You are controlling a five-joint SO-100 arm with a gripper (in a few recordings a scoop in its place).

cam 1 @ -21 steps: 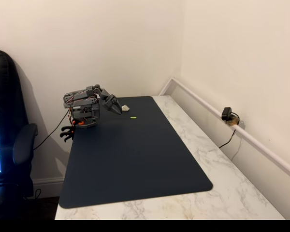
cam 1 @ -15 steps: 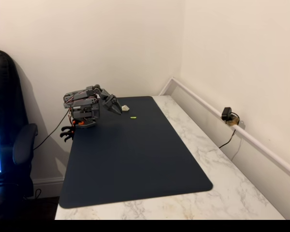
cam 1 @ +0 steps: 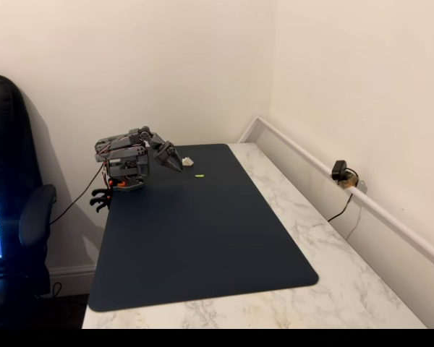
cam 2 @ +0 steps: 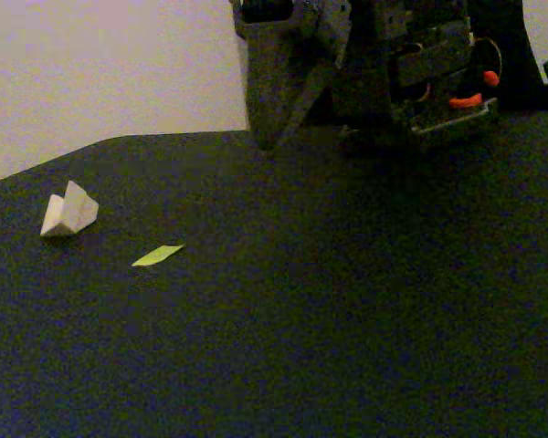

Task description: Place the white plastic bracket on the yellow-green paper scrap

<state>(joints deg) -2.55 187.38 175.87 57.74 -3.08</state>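
The white plastic bracket (cam 1: 188, 161) lies on the dark mat near its far edge; it is a small off-white chunk (cam 2: 68, 212). The yellow-green paper scrap (cam 1: 200, 176) lies flat on the mat a short way from it, and the two are apart (cam 2: 157, 255). The grey arm is folded low at the mat's far left corner. My gripper (cam 1: 175, 163) points down toward the mat just left of the bracket without touching it. Its jaws meet in a point, shut and holding nothing (cam 2: 267, 137).
A dark blue mat (cam 1: 202, 246) covers most of the marble table (cam 1: 333, 275). A small black camera (cam 1: 340, 172) with a cable sits on the wall rail at the right. A dark office chair (cam 1: 22, 217) stands left of the table.
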